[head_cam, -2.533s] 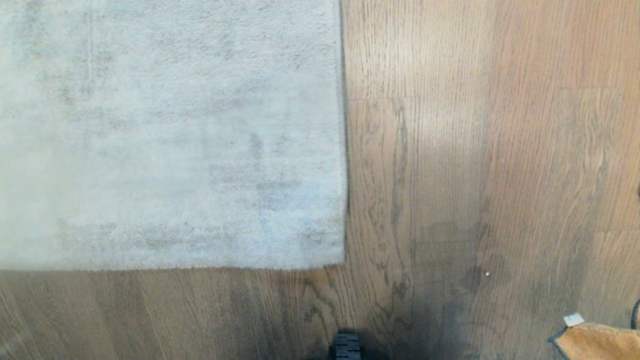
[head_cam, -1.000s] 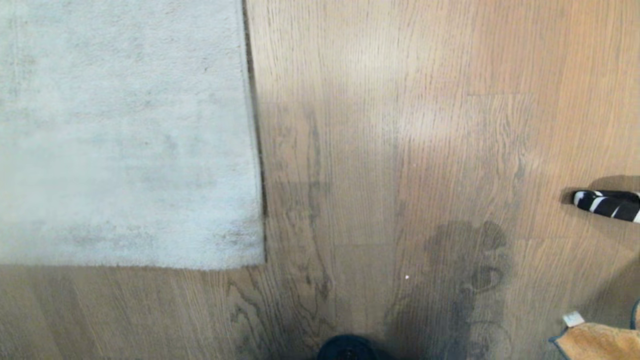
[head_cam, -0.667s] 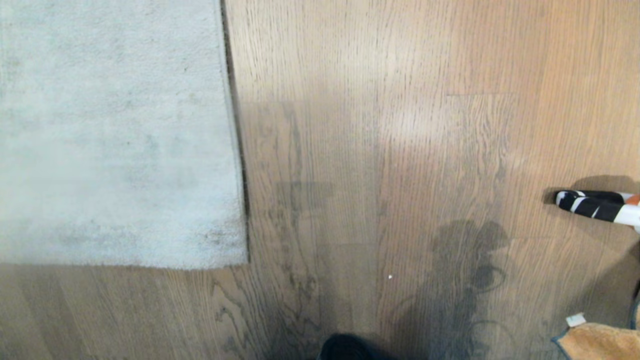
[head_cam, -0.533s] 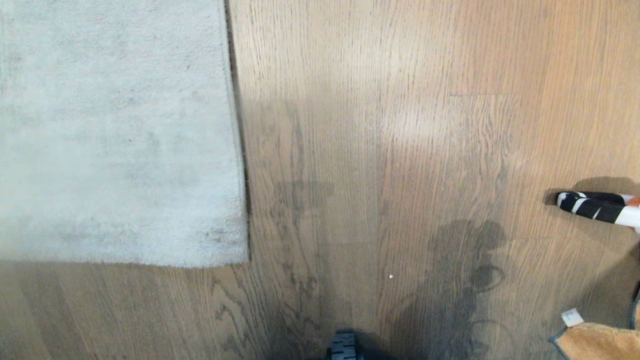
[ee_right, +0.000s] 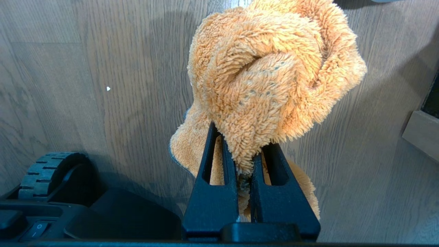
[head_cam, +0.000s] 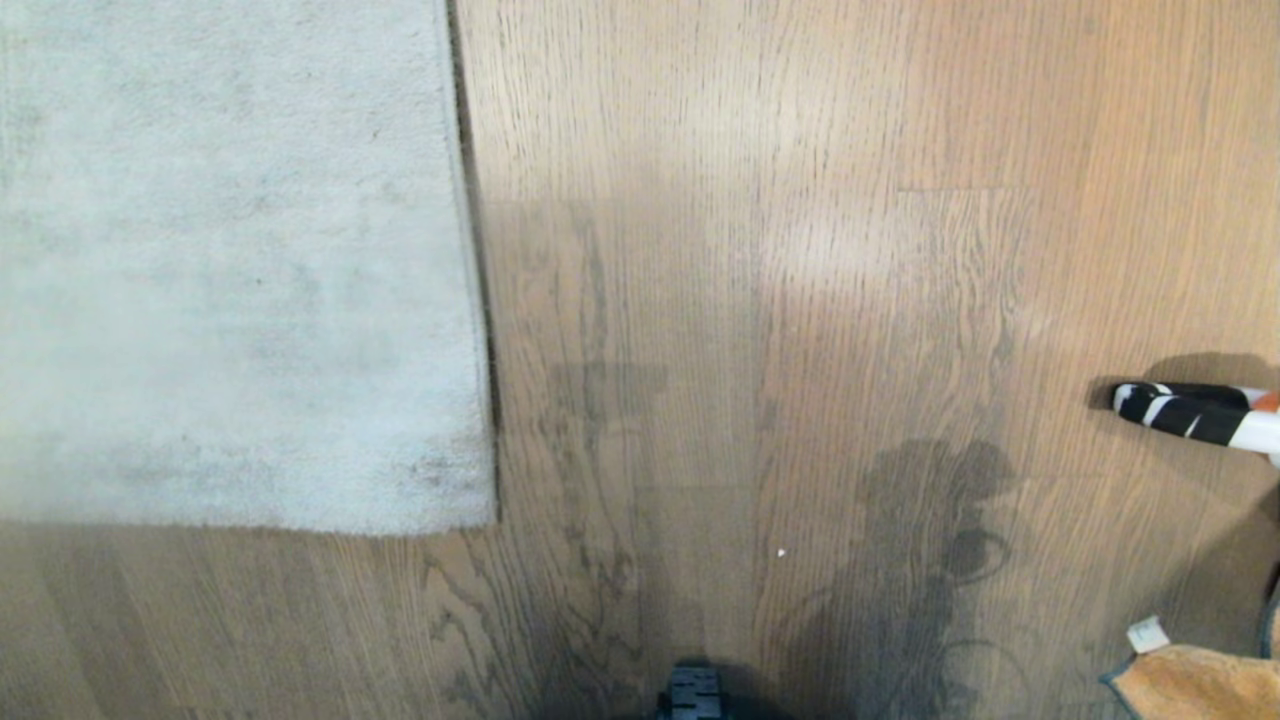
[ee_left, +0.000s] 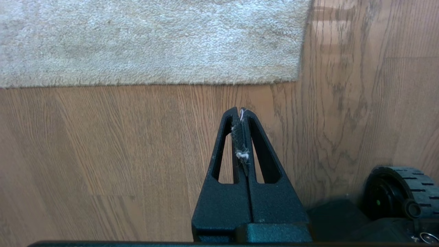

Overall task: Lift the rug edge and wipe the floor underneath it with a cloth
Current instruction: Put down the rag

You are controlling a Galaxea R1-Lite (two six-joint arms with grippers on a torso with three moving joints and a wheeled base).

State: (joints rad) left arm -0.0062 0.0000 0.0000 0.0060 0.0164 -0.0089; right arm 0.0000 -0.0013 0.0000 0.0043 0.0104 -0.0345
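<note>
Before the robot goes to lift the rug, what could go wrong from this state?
1. The left gripper is shut, with lint between its fingers; it must open before taking the flat pale grey-beige rug edge.
2. The fluffy orange cloth bulges out of the right gripper and might slip while wiping.
3. A black-and-white striped object on the brown plank floor might obstruct driving.

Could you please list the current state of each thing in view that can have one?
rug edge: lying flat on the floor, not lifted.
cloth: bunched up, clamped in the right gripper.
left gripper: shut, empty, hanging above bare floor near the rug corner.
striped object: lying on the floor.
</note>
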